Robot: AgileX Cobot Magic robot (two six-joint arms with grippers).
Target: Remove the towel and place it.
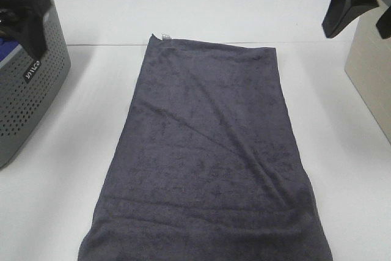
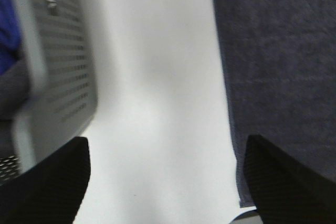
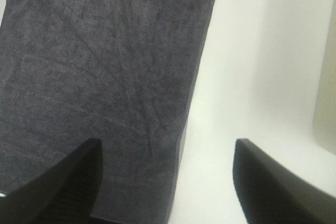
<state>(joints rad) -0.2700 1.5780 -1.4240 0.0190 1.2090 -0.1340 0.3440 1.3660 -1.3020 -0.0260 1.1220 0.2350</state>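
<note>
The dark charcoal towel lies spread flat along the middle of the white table, with its small white tag at the far left corner. My left gripper hangs open and empty above the grey basket, to the left of the towel. In the left wrist view the towel's edge lies beside one finger. My right gripper hangs open and empty at the far right, off the towel. In the right wrist view the towel lies under one finger.
A grey perforated basket stands at the table's left edge, with a blue cloth inside. A beige box stands at the right edge. Bare white table shows on both sides of the towel.
</note>
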